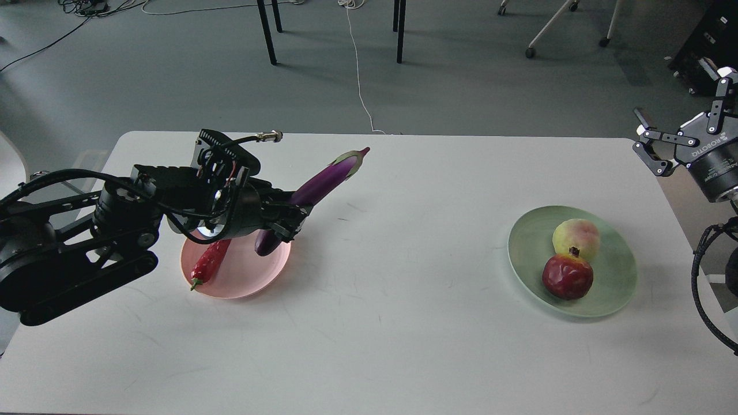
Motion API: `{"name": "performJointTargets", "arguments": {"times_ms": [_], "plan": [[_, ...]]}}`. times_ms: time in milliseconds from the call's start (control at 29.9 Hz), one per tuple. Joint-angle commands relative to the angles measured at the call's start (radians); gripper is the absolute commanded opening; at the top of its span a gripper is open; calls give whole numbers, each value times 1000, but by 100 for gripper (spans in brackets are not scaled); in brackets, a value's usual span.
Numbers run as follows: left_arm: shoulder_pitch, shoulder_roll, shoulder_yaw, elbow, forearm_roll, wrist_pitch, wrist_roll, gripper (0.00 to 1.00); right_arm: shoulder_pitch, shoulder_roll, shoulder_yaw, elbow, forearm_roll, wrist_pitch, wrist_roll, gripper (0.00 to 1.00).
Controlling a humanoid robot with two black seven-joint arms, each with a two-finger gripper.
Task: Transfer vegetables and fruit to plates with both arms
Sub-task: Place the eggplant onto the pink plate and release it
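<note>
My left gripper [286, 218] is shut on the long purple eggplant [323, 183] near its lower end and holds it tilted in the air, its cap up to the right and its blunt end over the pink plate [253, 275]. A red chili pepper [209, 261] lies on that plate's left side. On the right, the green plate [611, 288] holds the yellow-green peach [576, 237] and the dark red pomegranate [567, 276]. My right gripper [680, 115] is open and empty, raised beyond the table's right edge.
The white table [403, 334] bears only the two plates. Beyond its far edge are grey floor, black table legs [266, 31], a white cable [358, 69] and chair casters. A white chair shows at the far left edge.
</note>
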Motion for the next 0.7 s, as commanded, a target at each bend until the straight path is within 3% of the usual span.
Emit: {"name": "performJointTargets", "arguments": {"times_ms": [0, 268, 368, 401, 502, 568, 669], "plan": [[68, 99, 23, -1, 1, 0, -35, 19, -2, 6, -3, -1, 0, 0, 0, 98], [151, 104, 26, 13, -1, 2, -29, 20, 0, 8, -3, 2, 0, 0, 0, 98], [165, 101, 26, 39, -2, 2, -28, 26, 1, 2, -3, 4, 0, 0, 0, 98], [167, 100, 25, 40, -4, 4, -25, 31, 1, 0, -2, 5, 0, 0, 0, 98], [164, 74, 15, 42, -5, 21, -20, 66, 1, -1, -2, 5, 0, 0, 0, 98], [162, 69, 12, 42, -7, 51, -26, 82, 1, -3, -2, 5, 0, 0, 0, 98], [162, 70, 12, 42, -11, 67, -29, 86, 1, -6, -2, 5, 0, 0, 0, 98]]}}
